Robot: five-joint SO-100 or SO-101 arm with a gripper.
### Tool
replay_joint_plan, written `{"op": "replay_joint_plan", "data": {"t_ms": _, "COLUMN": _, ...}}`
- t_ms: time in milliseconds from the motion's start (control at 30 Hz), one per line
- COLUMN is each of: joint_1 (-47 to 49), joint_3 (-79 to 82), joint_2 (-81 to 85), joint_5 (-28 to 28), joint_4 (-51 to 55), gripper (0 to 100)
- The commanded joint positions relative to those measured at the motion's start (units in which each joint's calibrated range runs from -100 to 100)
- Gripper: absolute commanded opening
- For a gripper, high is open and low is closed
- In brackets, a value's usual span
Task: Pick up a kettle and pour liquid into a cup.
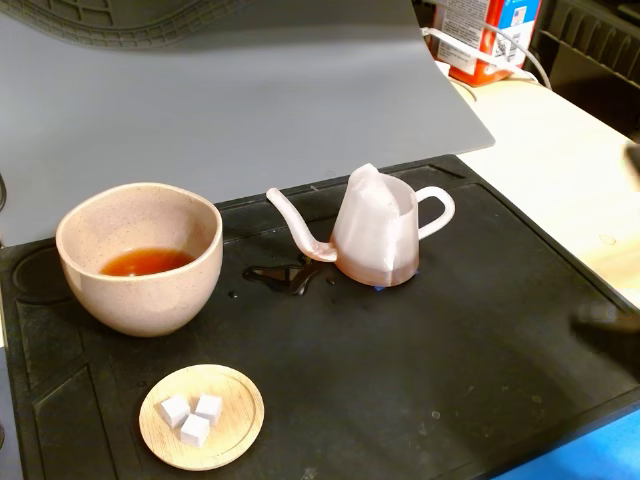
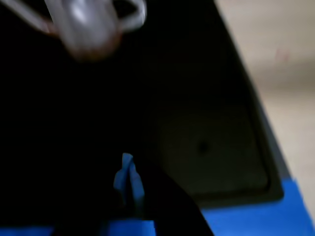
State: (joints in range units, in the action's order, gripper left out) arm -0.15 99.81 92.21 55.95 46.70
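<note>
In the fixed view the kettle (image 1: 375, 235) stands upright on the black mat (image 1: 450, 350). It is translucent pinkish-white, with its thin spout pointing left and its loop handle to the right. A little reddish-brown liquid (image 1: 145, 262) lies in the beige speckled cup (image 1: 140, 258) at the left, apart from the kettle. A blurred dark shape at the right edge (image 1: 612, 325) seems to be part of the arm, well away from the kettle. The wrist view is blurred. It shows the kettle (image 2: 88, 29) at the top left and the dark gripper (image 2: 133, 196) low in the frame, far from it, with nothing visibly held.
A dark puddle (image 1: 285, 275) lies on the mat under the spout. A small wooden dish (image 1: 230, 440) with three white cubes sits in front of the cup. A grey sheet (image 1: 220, 100) rises behind the mat. A red and white carton (image 1: 490, 35) stands on the pale table (image 1: 560, 160).
</note>
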Motion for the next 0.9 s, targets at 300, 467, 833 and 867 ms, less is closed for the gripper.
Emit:
{"op": "replay_joint_plan", "data": {"t_ms": 300, "joint_1": 0.0, "joint_3": 0.2, "joint_2": 0.3, "joint_5": -0.2, "joint_4": 23.6, "gripper": 0}}
{"op": "replay_joint_plan", "data": {"t_ms": 467, "joint_1": 0.0, "joint_3": 0.2, "joint_2": 0.3, "joint_5": -0.2, "joint_4": 24.9, "gripper": 0}}
{"op": "replay_joint_plan", "data": {"t_ms": 833, "joint_1": 0.0, "joint_3": 0.2, "joint_2": 0.3, "joint_5": -0.2, "joint_4": 24.9, "gripper": 0}}
{"op": "replay_joint_plan", "data": {"t_ms": 867, "joint_1": 0.0, "joint_3": 0.2, "joint_2": 0.3, "joint_5": -0.2, "joint_4": 24.9, "gripper": 0}}
